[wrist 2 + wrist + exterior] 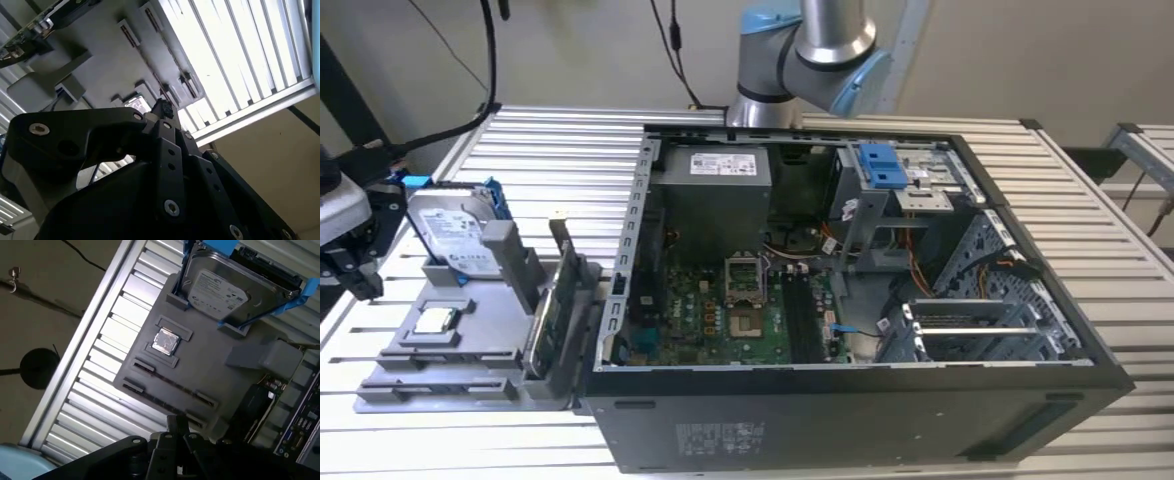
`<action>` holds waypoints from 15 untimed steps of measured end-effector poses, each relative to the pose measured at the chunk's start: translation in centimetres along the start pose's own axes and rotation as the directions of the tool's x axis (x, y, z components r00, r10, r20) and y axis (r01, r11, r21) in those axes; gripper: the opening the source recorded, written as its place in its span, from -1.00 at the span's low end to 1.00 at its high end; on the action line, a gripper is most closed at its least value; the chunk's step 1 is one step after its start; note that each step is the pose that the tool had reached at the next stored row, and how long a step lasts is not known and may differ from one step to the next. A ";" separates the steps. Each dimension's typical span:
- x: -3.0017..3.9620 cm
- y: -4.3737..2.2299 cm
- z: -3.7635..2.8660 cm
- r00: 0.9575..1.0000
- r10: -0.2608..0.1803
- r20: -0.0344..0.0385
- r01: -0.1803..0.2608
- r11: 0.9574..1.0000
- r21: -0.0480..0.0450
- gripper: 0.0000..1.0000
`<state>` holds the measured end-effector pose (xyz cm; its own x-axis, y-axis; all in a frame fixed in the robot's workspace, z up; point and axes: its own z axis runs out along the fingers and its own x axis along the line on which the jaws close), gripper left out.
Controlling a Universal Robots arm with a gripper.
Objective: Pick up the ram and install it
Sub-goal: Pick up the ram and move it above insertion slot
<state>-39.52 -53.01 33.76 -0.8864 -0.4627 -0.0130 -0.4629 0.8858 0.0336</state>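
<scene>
My gripper (176, 434) hangs above the near edge of a grey parts fixture (210, 365), beside its long slots. In the exterior view the gripper (356, 268) is at the far left edge, left of the fixture (420, 375). I cannot pick out the ram with certainty. A thin dark line runs along a long slot (172, 385) between two clips, and I cannot tell whether it is the ram. Nothing shows in the gripper (162, 107). The open computer case (854, 415) lies to the exterior view's right, with its motherboard (720, 320) exposed.
On the fixture, a silver hard drive (220, 287) stands in a blue bracket, a square chip (165, 341) sits in a pocket, and a green circuit board (540, 335) stands on edge by the case. The slatted metal table (560, 140) ends close behind the gripper.
</scene>
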 end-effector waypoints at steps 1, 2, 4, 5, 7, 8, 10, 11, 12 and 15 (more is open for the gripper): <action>0.00 0.01 0.01 1.000 -0.015 0.000 0.015 1.000 0.000 -0.79; -0.02 0.03 0.01 1.000 -0.029 -0.001 0.029 1.000 0.000 -0.79; -0.04 0.07 0.00 0.998 -0.060 -0.002 0.060 0.998 0.000 -0.79; -0.04 0.08 0.01 0.997 -0.076 -0.003 0.076 0.997 0.000 -0.79; -0.06 0.11 0.00 0.994 -0.108 -0.005 0.108 0.994 0.001 -0.79; -0.05 0.11 0.01 0.992 -0.126 -0.006 0.126 0.992 0.001 -0.79; -0.06 0.11 0.01 0.987 -0.163 -0.007 0.163 0.987 0.001 -0.79; -0.06 0.12 0.01 0.984 -0.180 -0.008 0.180 0.984 0.001 -0.79; -0.06 0.12 0.01 0.980 -0.197 -0.009 0.197 0.980 0.001 -0.79; -0.07 0.14 0.01 0.969 -0.246 -0.012 0.246 0.969 0.001 -0.79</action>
<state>-39.52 -52.85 33.76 -0.7449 -0.6671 -0.0090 -0.6670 0.7445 0.0280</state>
